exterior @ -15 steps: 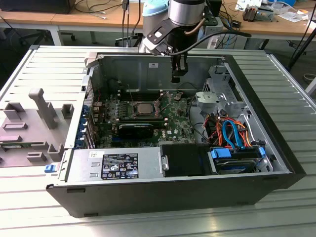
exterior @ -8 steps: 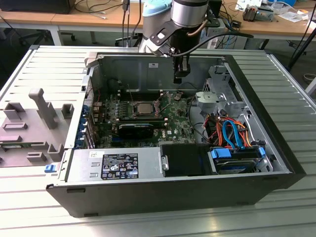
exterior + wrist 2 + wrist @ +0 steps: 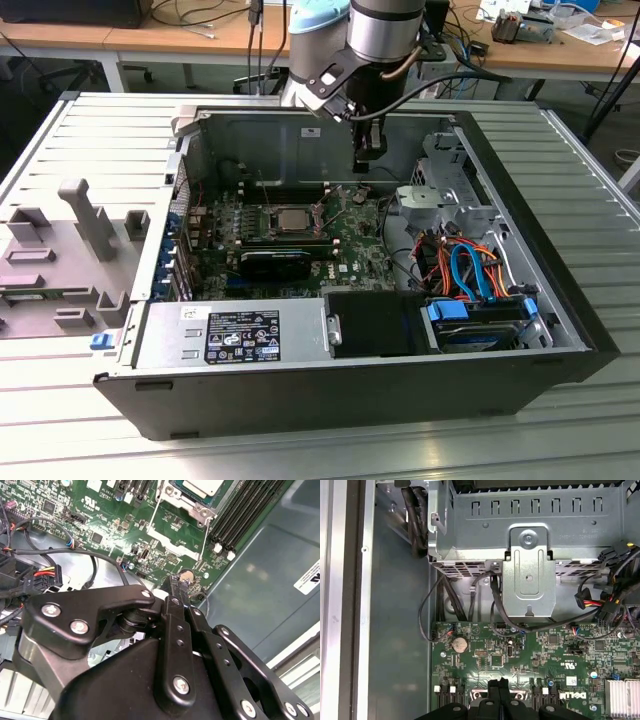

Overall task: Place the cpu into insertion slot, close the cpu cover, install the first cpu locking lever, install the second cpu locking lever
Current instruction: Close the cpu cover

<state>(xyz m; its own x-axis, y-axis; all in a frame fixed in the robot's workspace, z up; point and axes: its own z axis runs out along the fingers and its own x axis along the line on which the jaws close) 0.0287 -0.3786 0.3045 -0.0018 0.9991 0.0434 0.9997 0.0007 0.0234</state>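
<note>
Cpu (image 3: 291, 218), one only, is sitting in the insertion slot (image 3: 199, 509) on the green motherboard (image 3: 352, 250); the second wrist view is cutting it off at the edge. One cpu cover (image 3: 172, 537) is lying open beside it. One gripper (image 3: 179, 580) is hovering over the board's edge, jaws pressed together

cpu (image 3: 204, 485) in insertion slot (image 3: 199, 509) on motherboard (image 3: 100, 520)
</note>
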